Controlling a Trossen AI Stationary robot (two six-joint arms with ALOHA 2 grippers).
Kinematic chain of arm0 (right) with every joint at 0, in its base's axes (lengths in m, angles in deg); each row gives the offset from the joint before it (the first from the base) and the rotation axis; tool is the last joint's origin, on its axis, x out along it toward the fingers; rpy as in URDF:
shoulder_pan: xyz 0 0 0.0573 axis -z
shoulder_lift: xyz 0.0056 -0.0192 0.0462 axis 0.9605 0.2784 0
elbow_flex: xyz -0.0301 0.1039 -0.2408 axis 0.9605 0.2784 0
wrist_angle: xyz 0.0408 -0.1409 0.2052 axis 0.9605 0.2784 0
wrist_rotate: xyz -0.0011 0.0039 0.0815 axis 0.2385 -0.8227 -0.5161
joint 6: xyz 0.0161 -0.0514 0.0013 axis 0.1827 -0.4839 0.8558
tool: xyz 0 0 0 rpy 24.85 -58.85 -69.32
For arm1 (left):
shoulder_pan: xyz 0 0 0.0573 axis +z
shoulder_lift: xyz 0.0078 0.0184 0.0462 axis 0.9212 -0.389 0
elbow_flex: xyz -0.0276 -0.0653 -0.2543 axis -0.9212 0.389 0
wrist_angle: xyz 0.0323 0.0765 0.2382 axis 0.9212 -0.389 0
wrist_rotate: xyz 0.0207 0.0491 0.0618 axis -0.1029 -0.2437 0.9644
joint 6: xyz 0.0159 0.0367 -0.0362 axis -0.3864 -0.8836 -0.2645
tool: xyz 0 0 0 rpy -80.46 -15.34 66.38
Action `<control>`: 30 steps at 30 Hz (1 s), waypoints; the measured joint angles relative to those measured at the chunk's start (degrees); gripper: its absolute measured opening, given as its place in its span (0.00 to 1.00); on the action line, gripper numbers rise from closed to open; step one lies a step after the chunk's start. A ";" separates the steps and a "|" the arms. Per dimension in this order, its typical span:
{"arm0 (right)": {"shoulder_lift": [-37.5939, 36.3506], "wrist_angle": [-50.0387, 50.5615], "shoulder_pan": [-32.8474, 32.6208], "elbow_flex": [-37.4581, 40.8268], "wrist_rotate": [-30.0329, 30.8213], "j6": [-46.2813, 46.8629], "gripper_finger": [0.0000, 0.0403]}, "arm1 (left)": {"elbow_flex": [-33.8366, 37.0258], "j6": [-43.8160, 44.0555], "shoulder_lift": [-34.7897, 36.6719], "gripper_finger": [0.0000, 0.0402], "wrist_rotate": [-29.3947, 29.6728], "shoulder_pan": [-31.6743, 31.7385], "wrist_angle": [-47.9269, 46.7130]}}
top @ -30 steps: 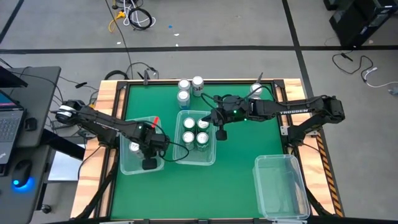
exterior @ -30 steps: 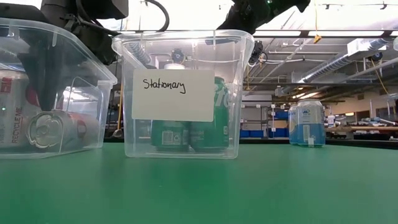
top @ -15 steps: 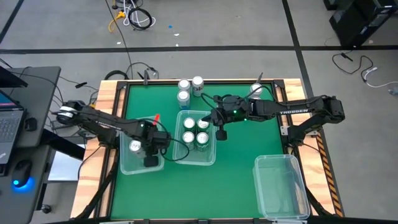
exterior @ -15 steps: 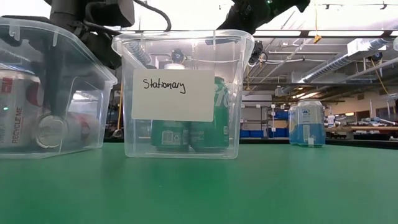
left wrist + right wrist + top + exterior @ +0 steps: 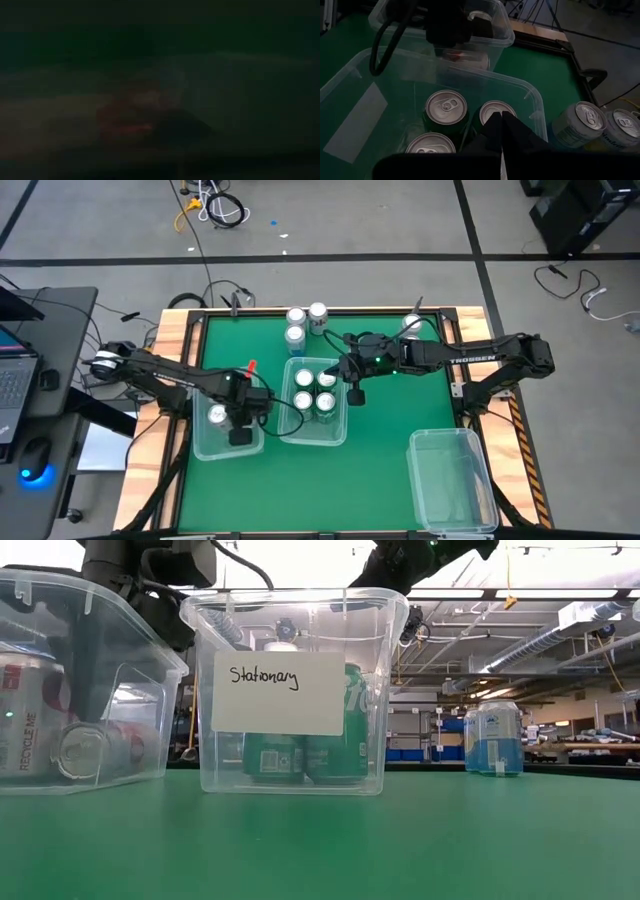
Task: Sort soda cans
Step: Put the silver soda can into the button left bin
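Left bin, near the table's left edge: left gripper reaches down inside it, fingers pressed together, holding nothing I can make out. One white can stands in it, another lies on its side beside the arm.

Middle bin, labelled "Stationary": green cans upright inside. Right gripper hangs over its right rim, fingers pinched together, empty.

Far edge: three cans unsorted, two more at the far right corner. Third bin, near right corner, looks empty.

Risks, as I judge them: the left arm catching the thin bin wall on lifting out and dragging the bin; the tipped can rolling.
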 joint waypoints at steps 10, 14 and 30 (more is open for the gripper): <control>0.00 0.01 0.01 0.00 0.00 0.01 0.00 | -0.01 -0.88 -0.07 0.00 -2.32 0.00 1.71; 0.00 0.01 0.00 0.00 0.00 0.01 0.00 | -1.32 -0.88 -0.25 0.00 -2.13 -0.04 0.05; 0.00 -0.01 0.01 0.00 0.00 -0.01 0.00 | -0.60 -0.19 -0.32 0.00 -3.89 -1.42 1.87</control>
